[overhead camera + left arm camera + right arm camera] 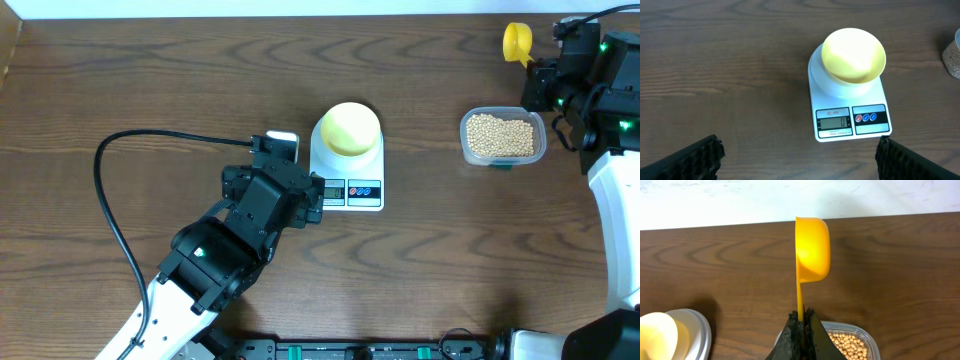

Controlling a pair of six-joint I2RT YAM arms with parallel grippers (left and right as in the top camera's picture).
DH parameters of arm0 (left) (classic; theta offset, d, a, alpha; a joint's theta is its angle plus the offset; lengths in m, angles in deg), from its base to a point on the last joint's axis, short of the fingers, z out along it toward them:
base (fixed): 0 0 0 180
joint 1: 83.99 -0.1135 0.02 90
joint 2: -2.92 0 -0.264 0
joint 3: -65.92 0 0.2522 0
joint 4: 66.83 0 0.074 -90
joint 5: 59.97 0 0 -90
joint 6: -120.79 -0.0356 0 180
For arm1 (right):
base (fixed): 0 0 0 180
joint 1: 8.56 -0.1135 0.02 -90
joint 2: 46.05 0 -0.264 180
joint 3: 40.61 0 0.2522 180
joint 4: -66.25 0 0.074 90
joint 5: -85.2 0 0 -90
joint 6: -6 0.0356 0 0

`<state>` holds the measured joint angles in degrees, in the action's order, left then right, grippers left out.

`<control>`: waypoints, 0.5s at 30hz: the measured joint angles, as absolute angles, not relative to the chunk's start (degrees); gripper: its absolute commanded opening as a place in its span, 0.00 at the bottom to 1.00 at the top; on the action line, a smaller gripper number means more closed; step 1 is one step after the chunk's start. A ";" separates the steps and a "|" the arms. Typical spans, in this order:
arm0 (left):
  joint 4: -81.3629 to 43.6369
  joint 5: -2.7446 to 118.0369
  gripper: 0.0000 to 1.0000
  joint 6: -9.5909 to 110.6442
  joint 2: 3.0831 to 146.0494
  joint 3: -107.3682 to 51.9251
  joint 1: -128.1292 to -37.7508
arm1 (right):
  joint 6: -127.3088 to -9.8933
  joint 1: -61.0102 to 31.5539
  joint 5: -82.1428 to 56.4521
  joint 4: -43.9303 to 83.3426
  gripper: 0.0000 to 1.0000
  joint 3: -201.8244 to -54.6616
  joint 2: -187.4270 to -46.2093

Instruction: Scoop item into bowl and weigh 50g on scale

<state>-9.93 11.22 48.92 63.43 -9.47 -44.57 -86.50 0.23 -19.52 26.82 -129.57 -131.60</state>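
Sitting at the middle of a dark wood-grain table (150, 80), a flat white plastic scale (847, 97) with a rounded far end carries a small round pale yellow bowl (854, 55). The bowl is smooth, shallow and looks empty. The scale's grey LCD display (834, 121) reads 0; the small print above it is too fine to read surely. Beside the display are one red and two blue round buttons (866, 117).

To the right stands a clear plastic tub (543, 135) with rounded corners, filled with small round beige beans (501, 135).

The right gripper (802, 317) is clamped tight on the thin handle of a bright yellow plastic scoop (812, 245), held beyond the tub's far side.

The left gripper (799, 150) hangs near the scale's front, its ridged black fingers (700, 155) spread wide and holding nothing.
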 measured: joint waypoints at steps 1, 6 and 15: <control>-9.93 11.22 1.00 48.92 63.43 -9.47 -44.57 | -86.50 0.23 -19.52 26.82 0.01 -129.57 -131.60; -9.93 11.20 1.00 48.92 63.43 -9.47 -44.55 | -86.50 0.23 -19.52 26.82 0.01 -129.57 -131.60; -9.93 11.22 1.00 48.92 63.43 -9.47 -44.57 | -85.85 0.23 -19.50 28.94 0.01 -129.57 -131.60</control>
